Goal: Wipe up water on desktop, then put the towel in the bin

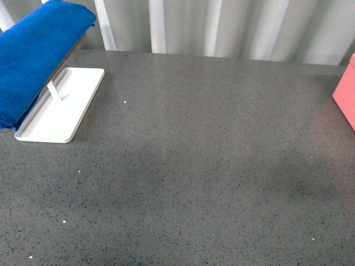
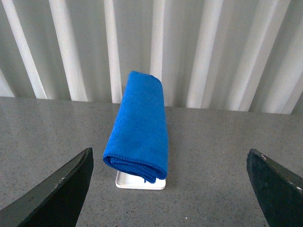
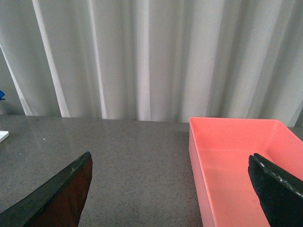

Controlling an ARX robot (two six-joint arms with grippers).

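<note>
The folded towel (image 1: 39, 61) rests raised above the white tray (image 1: 62, 119) at the surface's (image 1: 194, 166) far left, the bin (image 1: 345, 95) stands far right, well apart, the left hand (image 2: 169, 151) is spread wide, empty, facing the towel, and the right hand (image 3: 170, 155) is likewise spread, facing the bin.

The speckled dark grey counter (image 1: 194, 166) carries a flat white tray (image 1: 72, 105) at its far left and a salmon-pink bin (image 1: 346, 94) at its right edge, the two well apart.
</note>
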